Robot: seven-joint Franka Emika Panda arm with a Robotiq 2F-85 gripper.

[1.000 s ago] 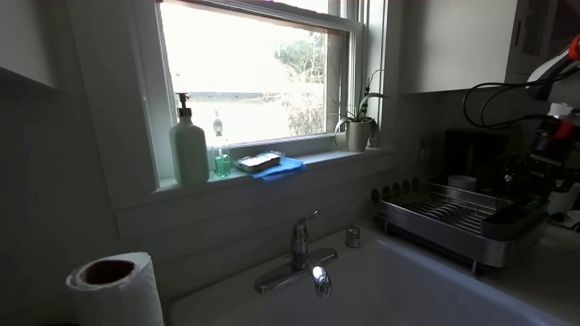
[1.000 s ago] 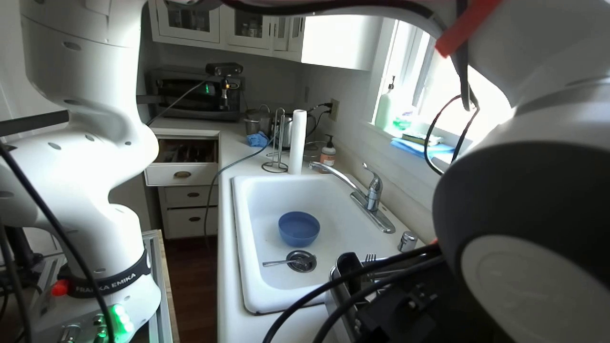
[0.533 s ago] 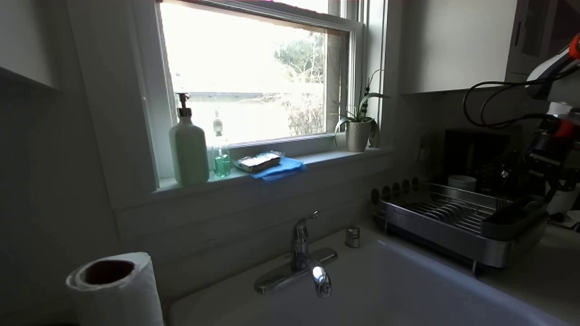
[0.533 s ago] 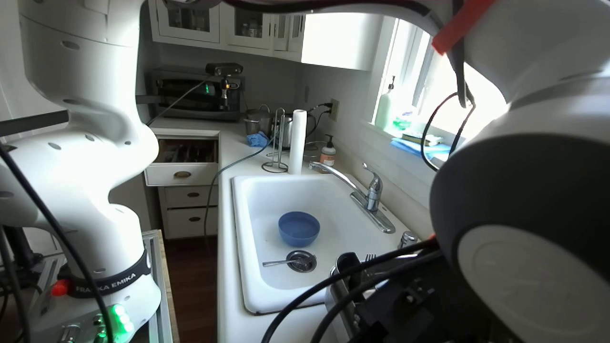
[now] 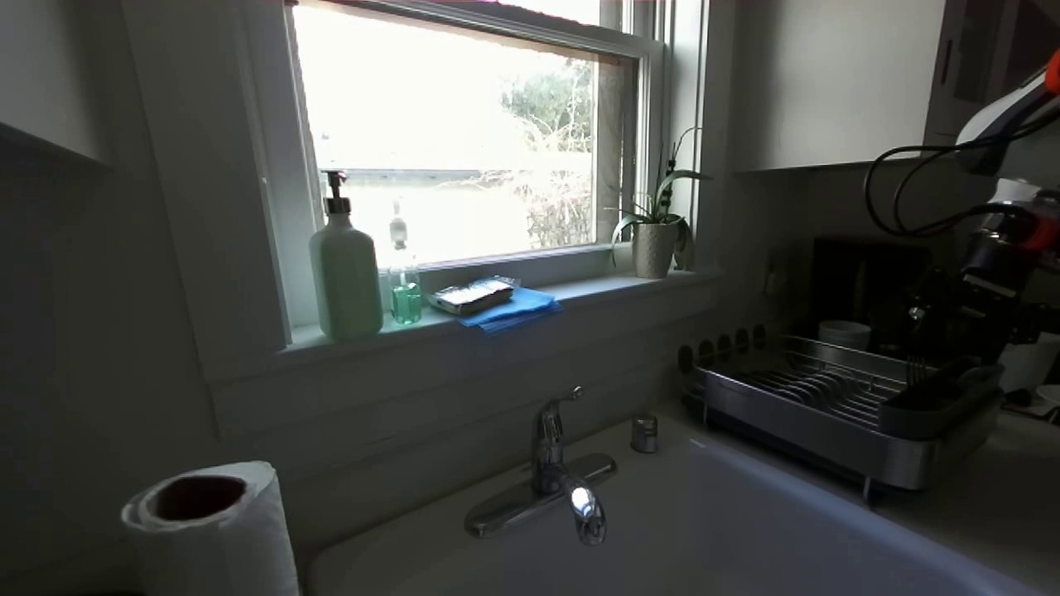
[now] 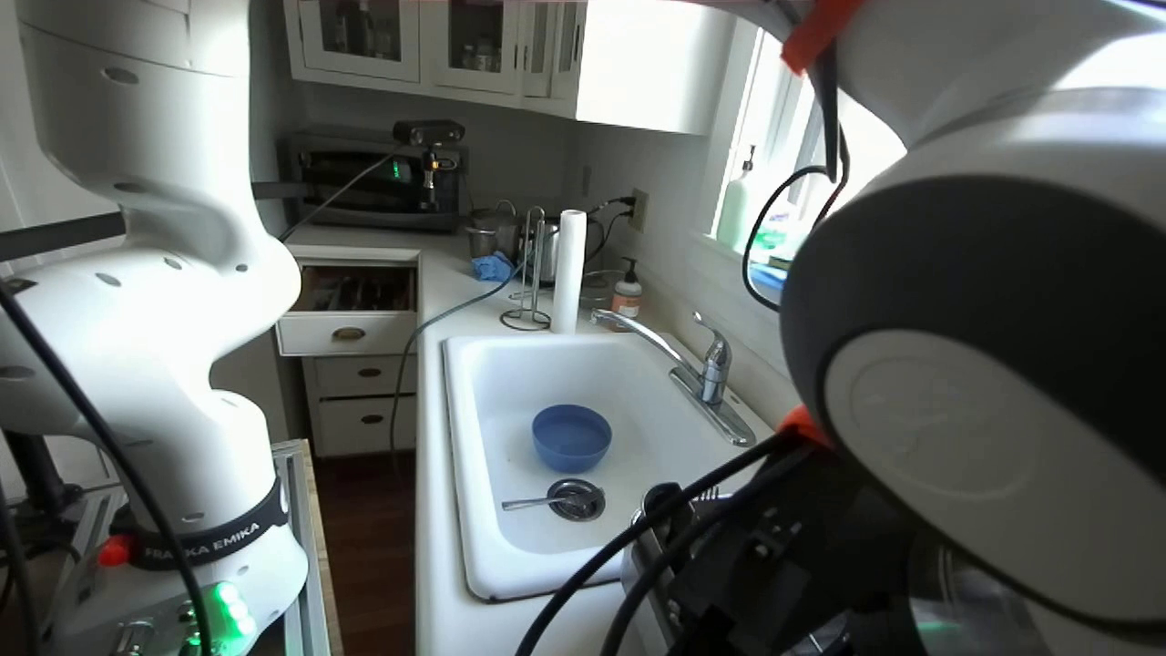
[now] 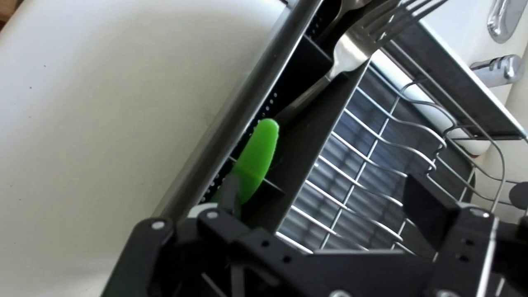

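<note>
My gripper (image 7: 328,198) stands wide open over the dish rack (image 5: 820,430), its jaws far apart with nothing held between them. In the wrist view, one finger (image 7: 229,192) overlaps the edge of a bright green rounded item (image 7: 258,152); whether they touch I cannot tell. That green item rests in the dark cutlery holder (image 7: 313,123), its lower end hidden behind the finger. A metal fork (image 7: 350,53) leans in the same holder, tines pointing away. The opposite finger's pad (image 7: 427,210) hangs above the rack's wires (image 7: 365,163). In an exterior view, the gripper is dark and partly hidden.
Beside the rack is a white sink (image 6: 496,547) with a blue bowl (image 6: 571,439) and a utensil (image 6: 533,503) across the drain. A faucet (image 6: 715,364) rises behind. A paper towel roll (image 6: 568,273) stands at the far end. Bottles (image 5: 346,277) and a potted plant (image 5: 654,248) line the windowsill.
The arm has shifted left in one exterior view, and its upper part has come higher. The gripper now appears further over the rack's near end. The sink and counter items have stayed put.
</note>
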